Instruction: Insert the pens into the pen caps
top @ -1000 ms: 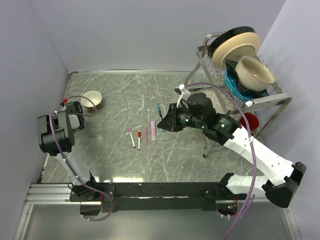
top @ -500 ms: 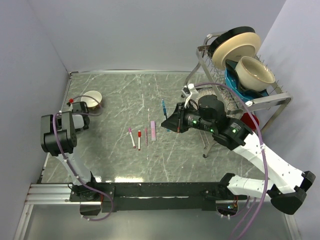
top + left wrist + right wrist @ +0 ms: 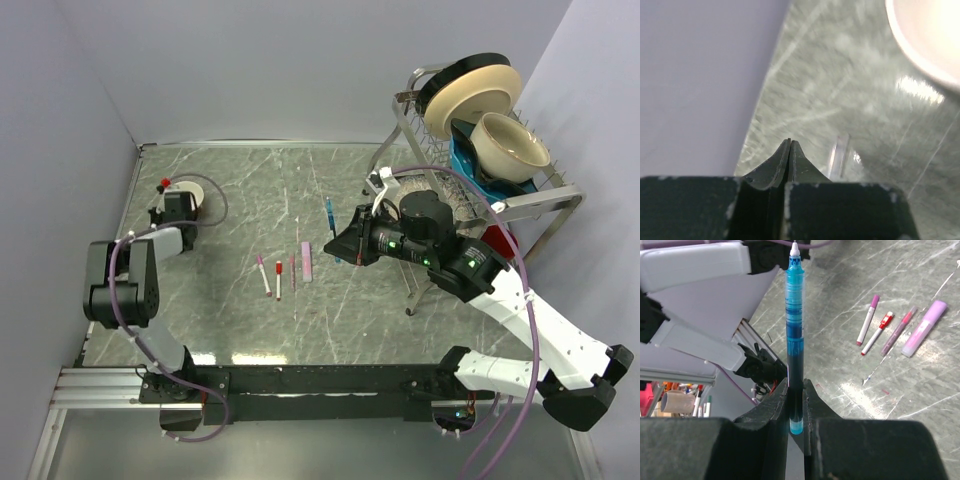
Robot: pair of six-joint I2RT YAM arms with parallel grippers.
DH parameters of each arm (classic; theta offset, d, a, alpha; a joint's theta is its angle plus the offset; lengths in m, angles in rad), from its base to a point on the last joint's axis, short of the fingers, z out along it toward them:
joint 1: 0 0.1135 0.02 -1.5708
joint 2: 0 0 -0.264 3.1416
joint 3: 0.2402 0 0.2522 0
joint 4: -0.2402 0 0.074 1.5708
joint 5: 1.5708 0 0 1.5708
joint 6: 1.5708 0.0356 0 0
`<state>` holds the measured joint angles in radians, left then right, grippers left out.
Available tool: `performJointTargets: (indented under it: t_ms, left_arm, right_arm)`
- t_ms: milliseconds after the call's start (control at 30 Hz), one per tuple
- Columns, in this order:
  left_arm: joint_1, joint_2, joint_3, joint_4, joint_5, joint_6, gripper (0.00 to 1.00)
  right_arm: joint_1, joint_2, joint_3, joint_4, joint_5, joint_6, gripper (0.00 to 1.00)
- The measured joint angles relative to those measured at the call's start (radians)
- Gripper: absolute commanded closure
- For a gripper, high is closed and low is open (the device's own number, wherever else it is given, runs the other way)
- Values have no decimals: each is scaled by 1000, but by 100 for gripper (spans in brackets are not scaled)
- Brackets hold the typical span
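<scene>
Jaws of the right gripper [image 3: 796, 385] pinch the tail of a translucent blue plastic pen [image 3: 794, 315], held above the grey marbled surface [image 3: 920, 390]; jaws of the left gripper [image 3: 790, 142] are closed, empty, near a white bowl [image 3: 925, 35]. Gripped so near its end, the pen could pivot or slip when pushed end-on during capping.

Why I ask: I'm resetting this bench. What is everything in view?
blue pen: one, blue, roughly level in the right hand
loose pens: three, white or pinkish, side by side mid-table
marker: one, lilac, right of them
small bowl: one, cream, far left
rack: one, metal wire, right edge
plates: two, cream and black, upright in rack
big bowl: one, cream, in rack
red cup: one, red, by rack
table: one, grey marble
left hand: shut, empty, near small bowl
right hand: shut on blue pen
</scene>
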<state>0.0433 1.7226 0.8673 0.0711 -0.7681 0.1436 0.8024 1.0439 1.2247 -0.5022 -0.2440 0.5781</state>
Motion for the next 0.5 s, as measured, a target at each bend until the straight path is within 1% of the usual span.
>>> performJointTargets:
  t_ms: [100, 200, 333, 500]
  left_arm:
    - [20, -47, 37, -33, 39, -26, 95]
    - [50, -66, 59, -35, 89, -64, 99]
    - [109, -70, 59, -68, 199, -133, 99]
    - [156, -50, 59, -115, 247, -196, 99]
  right_arm:
    - [0, 2, 0, 0, 5, 0, 100]
    - [0, 2, -3, 3, 18, 0, 100]
    - [0, -6, -39, 42, 34, 5, 100]
    - [0, -26, -89, 61, 47, 16, 100]
